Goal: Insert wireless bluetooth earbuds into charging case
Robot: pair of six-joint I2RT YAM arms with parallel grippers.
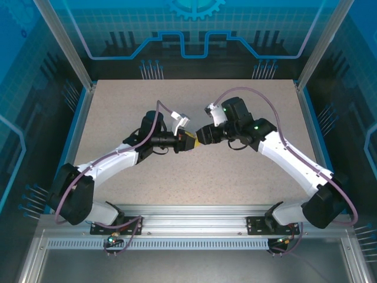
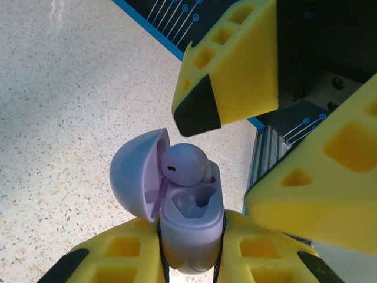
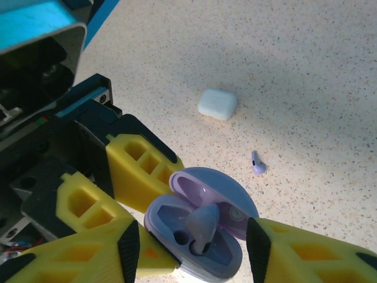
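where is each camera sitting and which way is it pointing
Top camera: above and behind the arm bases, looking down at the table; both arms show, left gripper facing right gripper.
Left wrist: on the left arm, looking along its fingers, shut on an open purple case holding an earbud; right gripper's open fingers opposite.
Right wrist: on the right arm, looking down between its open fingers at that case; loose earbud, white box beyond.
Both wrist views share the case.

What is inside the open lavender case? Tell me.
One earbud sits in the case; its second socket is empty. The earbud's lower end is hidden in its socket.
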